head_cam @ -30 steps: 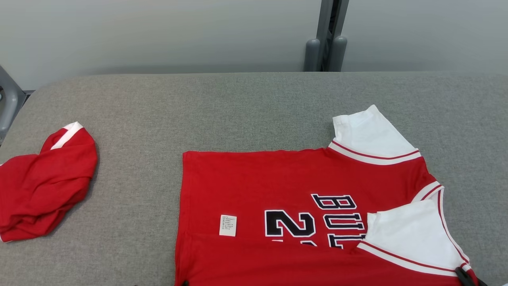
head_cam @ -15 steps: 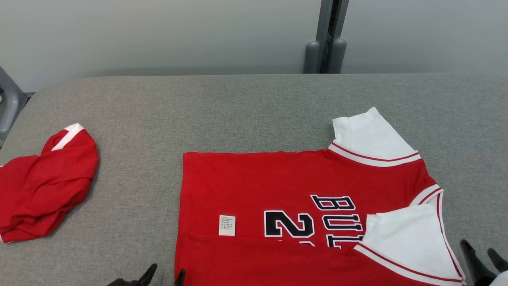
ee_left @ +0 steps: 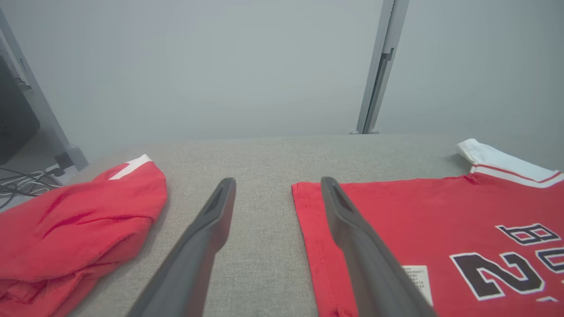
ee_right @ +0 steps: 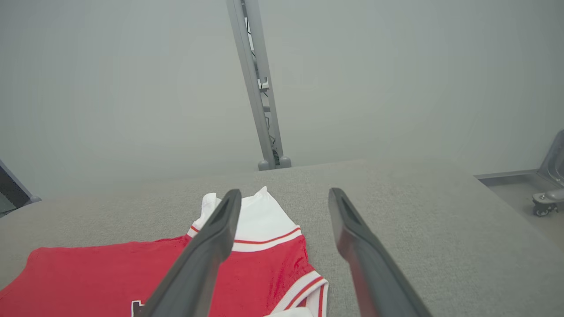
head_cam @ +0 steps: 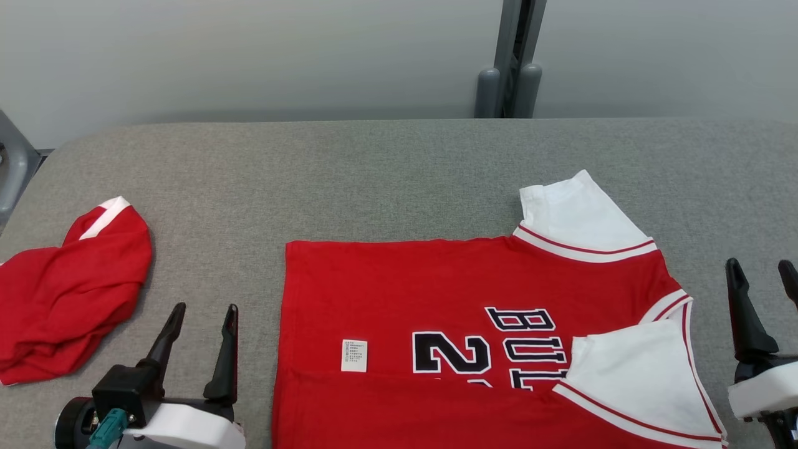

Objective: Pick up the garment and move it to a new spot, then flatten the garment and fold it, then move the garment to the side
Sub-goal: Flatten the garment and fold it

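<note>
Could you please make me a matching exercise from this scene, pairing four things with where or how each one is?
Things:
1. jersey
2. crumpled red garment
3. left gripper
4. care label

Places or states:
A. bunched up near the left end of the table
B. open, between the two garments
C. small and white, on the jersey
D. spread flat, lettering showing

Pairs: 1-D, 2-A, 3-B, 4-C.

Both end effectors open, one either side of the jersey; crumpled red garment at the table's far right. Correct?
Wrong side: the head view shows the crumpled red garment at the table's far left. The rest holds.
</note>
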Robot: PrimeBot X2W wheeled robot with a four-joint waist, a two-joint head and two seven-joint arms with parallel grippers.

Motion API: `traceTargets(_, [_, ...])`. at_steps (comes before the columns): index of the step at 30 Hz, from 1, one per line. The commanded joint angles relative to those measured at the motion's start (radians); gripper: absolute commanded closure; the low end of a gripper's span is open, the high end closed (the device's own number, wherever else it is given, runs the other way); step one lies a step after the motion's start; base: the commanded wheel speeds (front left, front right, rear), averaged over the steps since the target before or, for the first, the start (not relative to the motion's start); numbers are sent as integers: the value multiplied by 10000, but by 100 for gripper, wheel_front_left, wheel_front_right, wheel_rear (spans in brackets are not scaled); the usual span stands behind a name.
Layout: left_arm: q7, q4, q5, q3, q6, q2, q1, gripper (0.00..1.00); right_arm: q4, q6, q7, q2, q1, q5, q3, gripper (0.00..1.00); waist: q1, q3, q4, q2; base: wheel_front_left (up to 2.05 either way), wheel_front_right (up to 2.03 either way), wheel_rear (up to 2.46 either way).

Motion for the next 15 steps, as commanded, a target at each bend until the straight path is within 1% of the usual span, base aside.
traceTargets(1, [-172, 42, -69, 96, 77, -45, -195, 0, 69, 1, -303, -148, -145, -305, 86, 0, 0, 16, -59, 0, 0, 0, 0])
traceTargets(2, [-353, 116, -65, 154, 119, -130, -318, 0, 121, 1, -710, -331, -234, -666, 234, 0, 0, 25, -107, 0, 0, 0, 0])
traceTargets(3, [-528, 177, -13, 207, 183, -180, -428, 0, 199, 1, -1095, -351, -341, -934, 397, 0, 0, 49, -167, 0, 0, 0, 0])
traceTargets(5, [-797, 352, 61, 287, 273, -336, -678, 0, 441, 3, -1748, -65, -567, -1174, 471, 0, 0, 97, -259, 0, 0, 0, 0])
traceTargets(7, [-941, 598, 48, 327, 304, -551, -857, 0, 637, 1, -2225, 38, -753, -1463, 631, 0, 0, 154, -351, 0, 0, 0, 0])
traceTargets(8, [-1057, 879, 177, 354, 340, -648, -1098, 0, 889, 0, -2547, 168, -856, -1724, 869, 0, 0, 220, -454, 0, 0, 0, 0])
traceTargets(12, [-1142, 1477, 346, 377, 292, -914, -1423, 0, 1301, 1, -2902, 489, -1070, -2060, 1076, 0, 0, 380, -677, 0, 0, 0, 0])
traceTargets(15, [-1157, 1954, 532, 288, 125, -891, -1690, 0, 1405, 1, -3017, 722, -1225, -2163, 1245, 0, 0, 548, -819, 0, 0, 0, 0])
